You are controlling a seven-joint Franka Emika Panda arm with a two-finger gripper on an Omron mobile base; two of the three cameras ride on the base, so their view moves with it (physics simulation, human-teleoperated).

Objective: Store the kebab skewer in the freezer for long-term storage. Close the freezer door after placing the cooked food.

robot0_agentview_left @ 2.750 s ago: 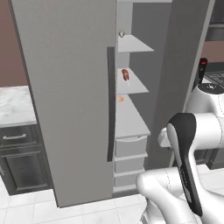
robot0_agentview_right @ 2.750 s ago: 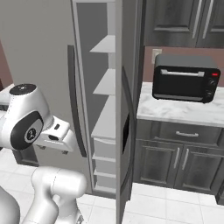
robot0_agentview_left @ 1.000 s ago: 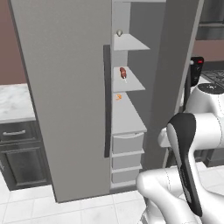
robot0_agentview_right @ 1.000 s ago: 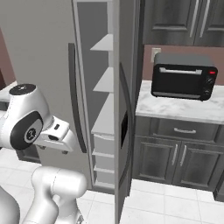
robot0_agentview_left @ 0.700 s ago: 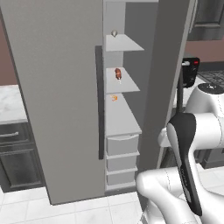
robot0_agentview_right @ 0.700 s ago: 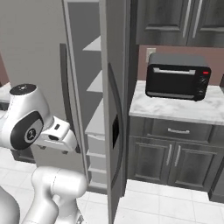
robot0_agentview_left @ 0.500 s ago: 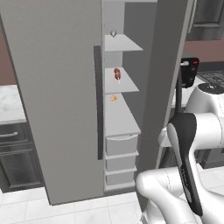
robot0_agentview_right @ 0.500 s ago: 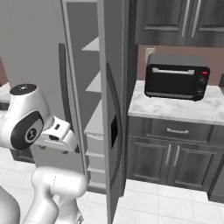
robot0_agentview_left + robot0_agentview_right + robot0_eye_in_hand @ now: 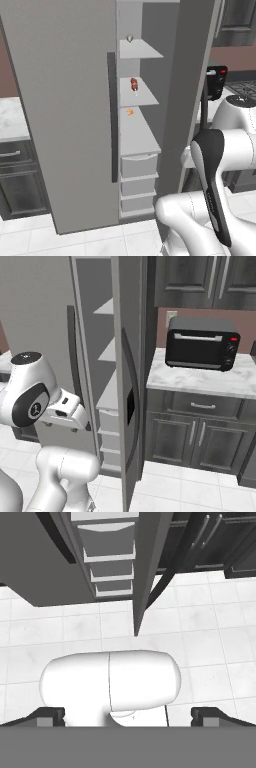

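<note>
Freezer [image 9: 137,130]: tall grey compartment standing open, white shelves above, three white drawers [image 9: 139,182] stacked at the bottom.
Freezer door [image 9: 129,381]: swung out edge-on toward the robot, dark dispenser panel [image 9: 130,402] and long dark handle on its face; its lower edge hangs over the white tiled floor [image 9: 200,627].
Plain grey door [image 9: 65,110]: shut, left of the opening, with a dark vertical handle.
Toaster oven [image 9: 202,343]: black, on the marble tabletop [image 9: 200,378] right of the fridge, above dark grey cabinets [image 9: 192,433].
Gripper [image 9: 128,714]: fingers [image 9: 50,714] set wide apart, nothing between them, pointing at the floor.
Kebab skewer [image 9: 134,84]: lying on the middle shelf inside the freezer; a small orange item [image 9: 130,112] lies on the shelf below.
</note>
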